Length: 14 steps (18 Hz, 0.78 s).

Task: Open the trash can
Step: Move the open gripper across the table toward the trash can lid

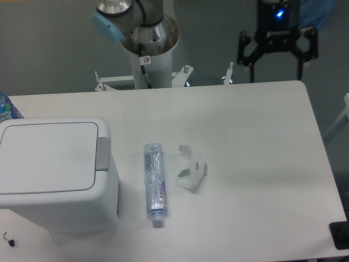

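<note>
The trash can is a big white bin at the left of the table, its flat lid down and its grey push tab on the right edge of the lid. My gripper hangs at the upper right, above the table's far edge, far from the bin. Its two black fingers are spread wide with nothing between them.
A clear crushed plastic bottle lies lengthwise just right of the bin. A crumpled white wrapper sits beside it. The arm's base column stands behind the table's far edge. A blue bottle top peeks in at far left.
</note>
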{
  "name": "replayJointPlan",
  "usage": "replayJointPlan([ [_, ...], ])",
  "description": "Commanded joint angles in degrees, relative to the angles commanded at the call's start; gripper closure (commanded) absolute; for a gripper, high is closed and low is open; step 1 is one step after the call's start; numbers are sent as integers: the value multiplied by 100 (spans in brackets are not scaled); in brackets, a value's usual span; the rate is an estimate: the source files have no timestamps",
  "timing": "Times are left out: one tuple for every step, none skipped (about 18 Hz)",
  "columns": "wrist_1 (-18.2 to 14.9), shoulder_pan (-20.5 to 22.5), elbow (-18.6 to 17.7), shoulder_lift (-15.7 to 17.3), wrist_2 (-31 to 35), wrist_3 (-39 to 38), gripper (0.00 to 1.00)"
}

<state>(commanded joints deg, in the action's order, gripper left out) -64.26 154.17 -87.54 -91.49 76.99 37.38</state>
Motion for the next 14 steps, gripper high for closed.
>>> replayJointPlan([
  [44,-115,0,-26,0,-299,0],
  [88,-185,9,-79,0,-580,0],
  [132,-229,17,-88,-9,-853,0],
  [168,-300,18,-106,-26,-1082,0],
  [194,-379,18,-114,-53,-1258,0],
  [203,-484,18,-123,-70,-1381,0],
  [203,-563,9,-149,-88,-1513,0],
  [203,-668,0,-184,-88,-1645,0],
  [212,-765,9,-211,-88,-1759,0],
  [212,-870,26,-246,-88,-1874,0],
  [212,-959,44,-290,-88,-1971,0],
  [212,-1012,44,-299,-88,-2059,0],
  [212,-1047,44,-325,-88,-2138,0],
  [221,-1065,44,-325,-88,-2191,0],
])
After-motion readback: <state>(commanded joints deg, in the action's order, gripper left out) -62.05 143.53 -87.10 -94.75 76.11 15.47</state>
